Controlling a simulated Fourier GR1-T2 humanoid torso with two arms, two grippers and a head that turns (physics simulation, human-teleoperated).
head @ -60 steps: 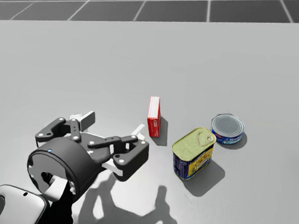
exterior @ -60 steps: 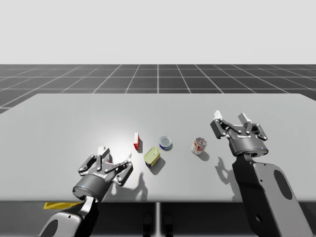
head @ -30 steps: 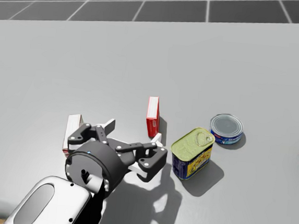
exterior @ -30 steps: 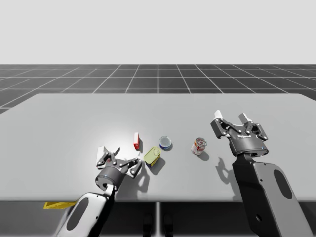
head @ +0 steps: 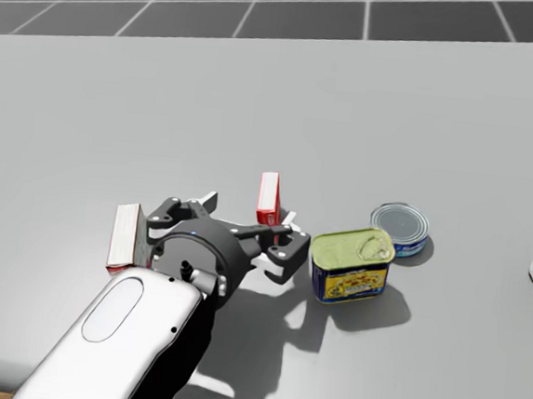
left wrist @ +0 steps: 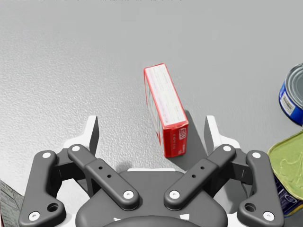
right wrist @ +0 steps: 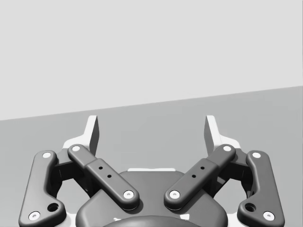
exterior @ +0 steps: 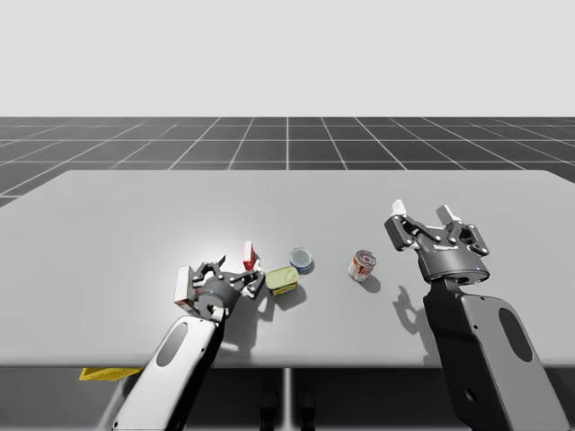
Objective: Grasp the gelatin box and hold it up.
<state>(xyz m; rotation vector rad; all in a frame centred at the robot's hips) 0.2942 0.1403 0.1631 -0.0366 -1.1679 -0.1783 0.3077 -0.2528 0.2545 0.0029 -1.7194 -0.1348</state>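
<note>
Grey table [exterior: 108,233], dark grid-lined floor [exterior: 287,139] behind, pale blank backdrop, soft shadows

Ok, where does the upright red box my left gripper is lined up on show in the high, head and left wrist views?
High view: red box stands mid-table, just ahead of my left gripper.
Head view: red box near the centre, just beyond my left gripper.
Left wrist view: red box, its near end between the open fingers, touching neither.
Shared landmark: the rectangular yellow-green-topped can beside the box, towards my right arm.
</note>
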